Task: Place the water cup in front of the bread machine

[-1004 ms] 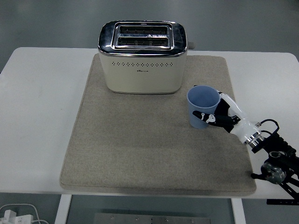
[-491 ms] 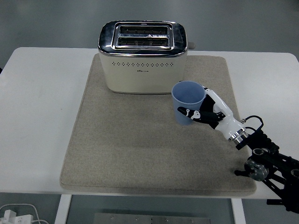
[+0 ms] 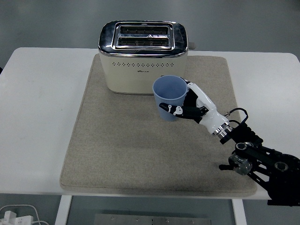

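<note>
The water cup (image 3: pixel 169 97) has travelled left across the mat (image 3: pixel 117 154), carried upright in the right hand (image 3: pixel 190 107), whose fingers wrap it. The bread machine (image 3: pixel 143 56) lies at eleven o'clock, just beyond.

I log a white tabletop (image 3: pixel 37 122) with rounded far corners, bare at its left and right margins. On it I count one beige felt mat (image 3: pixel 122 154), lying flat and covering most of the middle. Below the near edge at lower left I note a white power strip with cable (image 3: pixel 16 216) on the grey floor (image 3: pixel 47 23).
</note>
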Controlling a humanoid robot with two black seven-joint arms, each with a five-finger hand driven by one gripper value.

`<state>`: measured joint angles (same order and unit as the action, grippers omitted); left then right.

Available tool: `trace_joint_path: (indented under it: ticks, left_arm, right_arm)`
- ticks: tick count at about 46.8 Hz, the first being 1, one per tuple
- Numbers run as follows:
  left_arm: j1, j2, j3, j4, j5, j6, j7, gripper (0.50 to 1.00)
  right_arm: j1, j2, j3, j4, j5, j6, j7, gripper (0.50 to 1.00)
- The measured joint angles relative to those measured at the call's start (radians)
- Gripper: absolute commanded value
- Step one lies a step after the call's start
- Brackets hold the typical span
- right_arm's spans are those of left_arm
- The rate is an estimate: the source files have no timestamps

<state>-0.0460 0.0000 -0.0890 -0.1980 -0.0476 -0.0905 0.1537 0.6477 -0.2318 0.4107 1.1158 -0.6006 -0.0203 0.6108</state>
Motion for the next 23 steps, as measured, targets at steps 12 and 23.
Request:
trace_joint_path:
  ticks: [12,23]
  left_arm:
    - [0.0,0.0,0.0,0.0,0.0,0.0,0.0,1.0]
    - [0.0,0.0,0.0,0.0,0.0,-0.001,0.0,1.0]
  right_arm:
    - [0.065,0.088,-0.056,-0.047,0.007,-0.017,0.0,0.5]
    - [0.12,0.153,-0.076,-0.116,0.008,-0.023,0.0,0.5]
